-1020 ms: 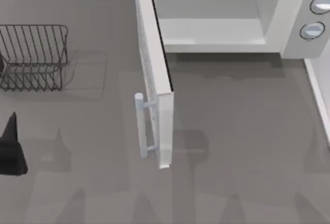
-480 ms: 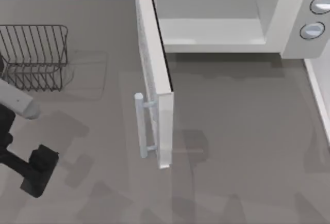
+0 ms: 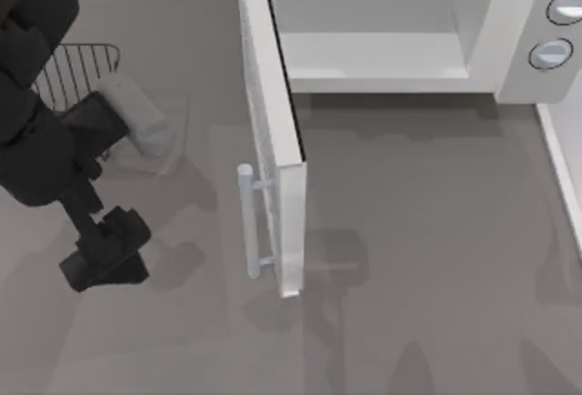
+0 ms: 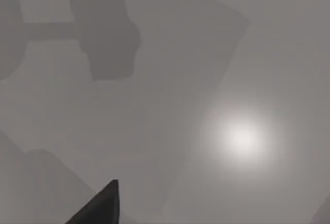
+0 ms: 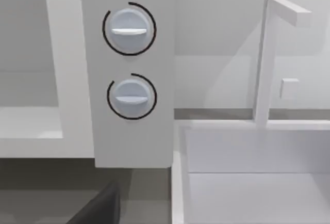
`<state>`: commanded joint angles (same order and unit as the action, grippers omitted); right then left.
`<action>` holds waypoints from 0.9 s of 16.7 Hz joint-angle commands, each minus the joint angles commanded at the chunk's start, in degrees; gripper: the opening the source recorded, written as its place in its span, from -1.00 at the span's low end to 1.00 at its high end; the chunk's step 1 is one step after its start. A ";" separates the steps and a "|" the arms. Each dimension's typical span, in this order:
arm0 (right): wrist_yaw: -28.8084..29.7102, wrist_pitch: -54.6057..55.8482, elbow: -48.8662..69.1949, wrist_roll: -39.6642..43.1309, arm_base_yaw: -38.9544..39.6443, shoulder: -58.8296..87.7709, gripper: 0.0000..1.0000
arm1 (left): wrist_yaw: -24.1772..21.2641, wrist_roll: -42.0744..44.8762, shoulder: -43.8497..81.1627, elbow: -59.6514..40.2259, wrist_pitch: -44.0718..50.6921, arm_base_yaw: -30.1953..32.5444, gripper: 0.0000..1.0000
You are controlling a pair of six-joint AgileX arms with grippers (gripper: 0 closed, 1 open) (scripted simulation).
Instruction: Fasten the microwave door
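The microwave door point(image 3: 273, 131) stands wide open, edge-on, jutting from the left side of the white microwave body point(image 3: 509, 40) toward the table's front. Its pale bar handle point(image 3: 247, 222) faces left. My left gripper point(image 3: 102, 258), black, hangs over the grey table to the left of the handle, well apart from it. The left wrist view looks down on bare table with the arm's shadow point(image 4: 103, 28). In the right wrist view, the two round knobs point(image 5: 129, 28) face me from close by, with a dark piece of my right gripper point(image 5: 100, 208) at the picture's edge.
A wire rack point(image 3: 86, 67) stands at the back left, partly covered by my left arm point(image 3: 36, 122). A white basin point(image 5: 247, 182) with a tap point(image 5: 265, 59) sits to the right of the microwave. The open oven cavity point(image 3: 373, 49) has nothing in it.
My left arm has swung in from the table's left edge, carrying its gripper rightward, closer to the door handle. The door has not moved.
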<state>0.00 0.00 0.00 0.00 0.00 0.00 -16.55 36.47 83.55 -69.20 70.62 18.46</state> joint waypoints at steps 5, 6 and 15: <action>0.00 0.00 0.00 0.00 0.00 0.00 1.00 | -4.79 9.47 13.79 -23.77 11.21 2.37 1.00; 0.00 0.00 0.00 0.00 0.00 0.00 1.00 | -5.63 11.07 15.57 -28.22 12.42 2.68 1.00; 0.00 0.00 0.00 0.00 0.00 0.00 1.00 | -9.11 18.47 20.69 -47.63 15.03 3.99 1.00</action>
<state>0.00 0.00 0.00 0.00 0.00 0.00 -25.67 54.94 104.25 -116.82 85.65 22.45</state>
